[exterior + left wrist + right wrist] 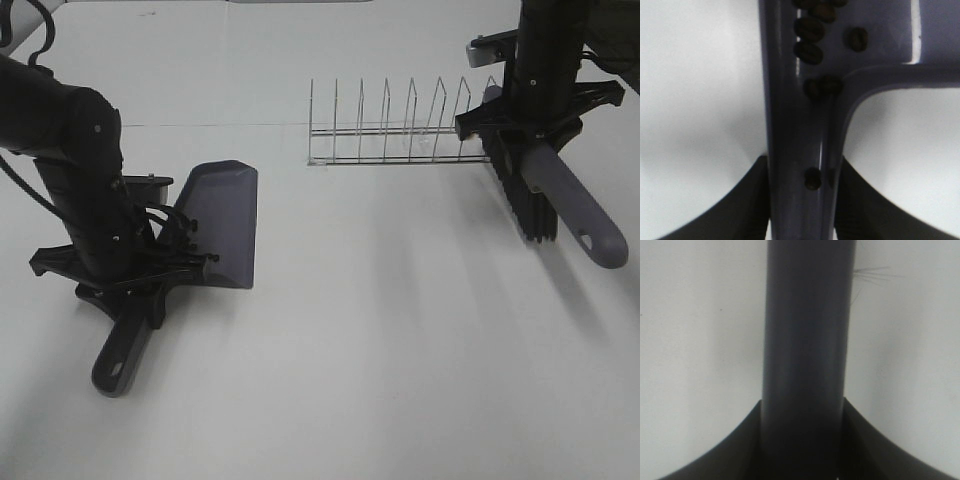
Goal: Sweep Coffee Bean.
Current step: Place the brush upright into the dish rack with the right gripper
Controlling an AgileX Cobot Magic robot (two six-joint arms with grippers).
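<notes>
The coffee beans (809, 41), gathered at the back of the dustpan (222, 215) pinched by the left gripper (801, 205) while the brush (565, 205) is clamped by the right gripper (802, 440), may be spilled if that dustpan is tilted

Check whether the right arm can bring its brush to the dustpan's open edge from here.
Probably yes: bare table lies between the brush and the dustpan; the wire rack stands farther back, off that line.

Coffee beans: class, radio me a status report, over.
Left gripper shut on dustpan handle, right gripper shut on brush. Coffee beans lying in dustpan, near its handle. Wire rack stands beside brush.
</notes>
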